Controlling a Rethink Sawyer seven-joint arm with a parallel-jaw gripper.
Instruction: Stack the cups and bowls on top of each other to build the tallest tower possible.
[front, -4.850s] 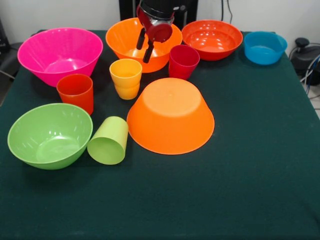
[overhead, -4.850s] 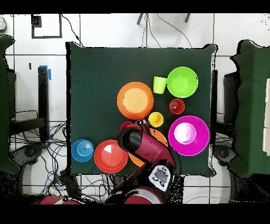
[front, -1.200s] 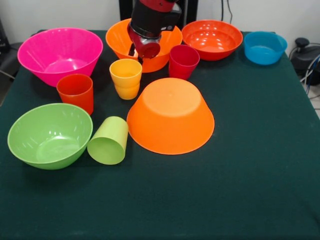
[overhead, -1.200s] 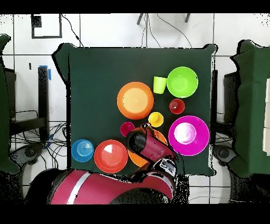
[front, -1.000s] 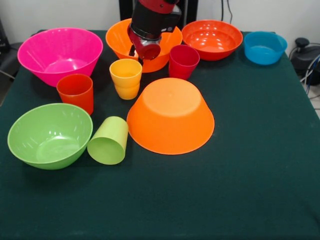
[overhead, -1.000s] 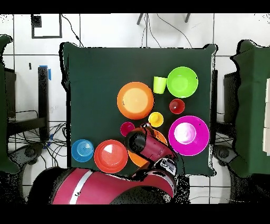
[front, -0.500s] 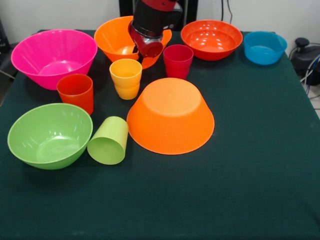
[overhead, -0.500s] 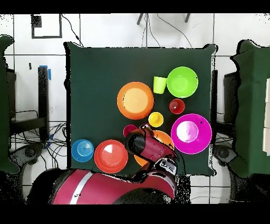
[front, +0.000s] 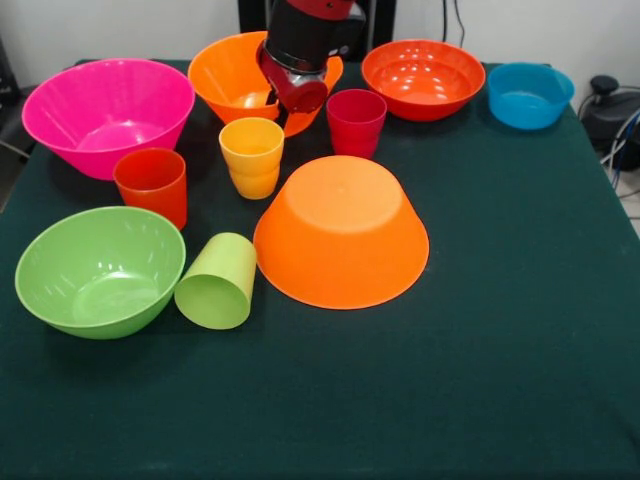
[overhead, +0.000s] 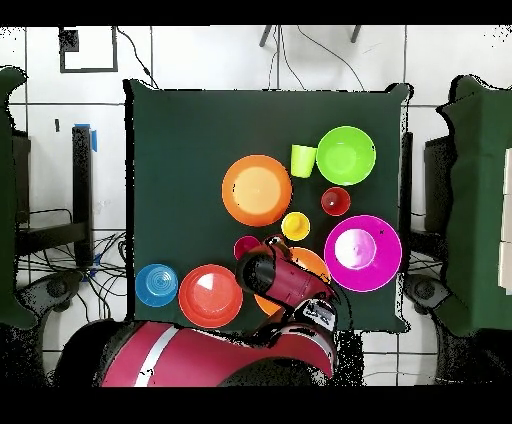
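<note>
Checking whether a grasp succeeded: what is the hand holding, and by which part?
It seems to hold the upright orange bowl by its camera-side rim, where the hand straddles the wall; the contact is partly hidden.

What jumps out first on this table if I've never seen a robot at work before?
Probably the large orange bowl lying upside down in the middle of the dark green table, ringed by bright cups and bowls. Next, the red and black arm coming down at the far side, its gripper at the rim of an upright orange bowl. The big pink bowl at the front view's left also stands out.
</note>
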